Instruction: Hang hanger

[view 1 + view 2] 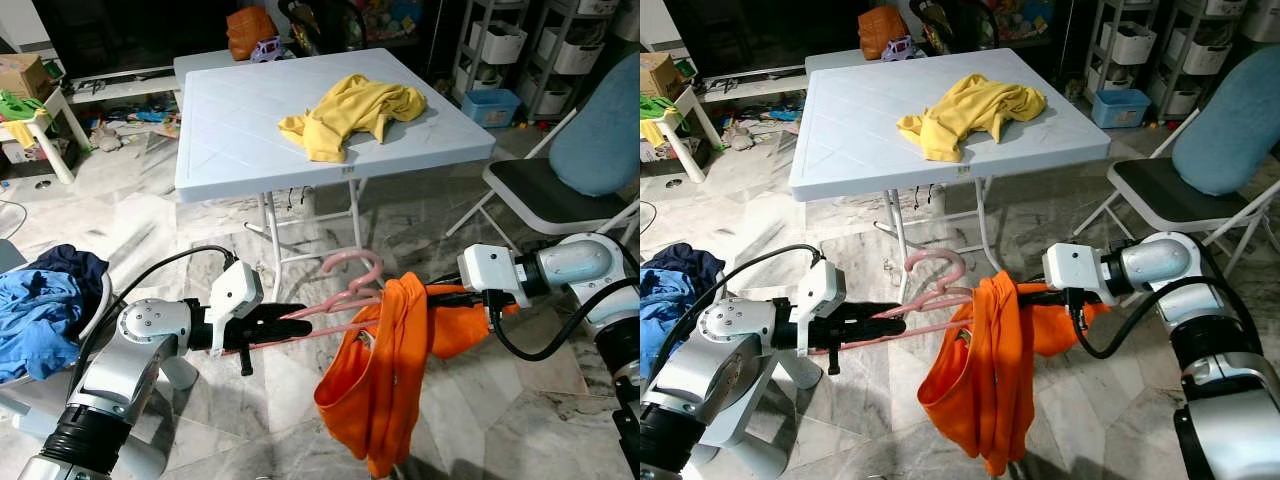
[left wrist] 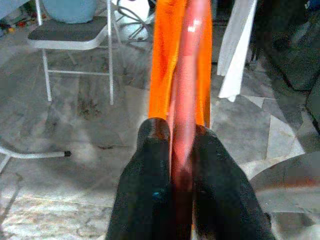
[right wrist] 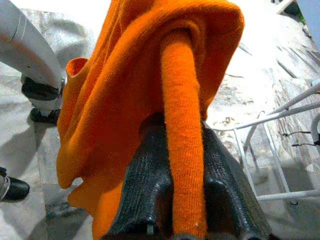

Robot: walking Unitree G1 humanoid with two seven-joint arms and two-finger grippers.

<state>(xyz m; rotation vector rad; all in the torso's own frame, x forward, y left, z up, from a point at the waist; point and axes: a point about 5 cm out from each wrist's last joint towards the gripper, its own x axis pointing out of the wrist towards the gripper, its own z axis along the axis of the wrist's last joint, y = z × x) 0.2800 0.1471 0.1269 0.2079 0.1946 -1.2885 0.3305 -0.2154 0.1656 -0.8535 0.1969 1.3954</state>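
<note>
A pink plastic hanger (image 1: 345, 290) is held low over the marble floor, hook up. My left gripper (image 1: 300, 314) is shut on its left end; the left wrist view shows the pink bar (image 2: 186, 100) pinched between the black fingers (image 2: 150, 190). An orange garment (image 1: 385, 385) drapes over the hanger's right side and hangs down. My right gripper (image 1: 475, 296) is shut on a fold of that orange cloth (image 3: 182, 125), with its fingers (image 3: 150, 185) either side of the fold.
A pale blue folding table (image 1: 240, 130) stands just ahead with a yellow shirt (image 1: 352, 110) on it. A folding chair (image 1: 560, 185) sits at the right. Blue clothes (image 1: 40, 305) lie in a basket at the left. Shelves and toys line the far wall.
</note>
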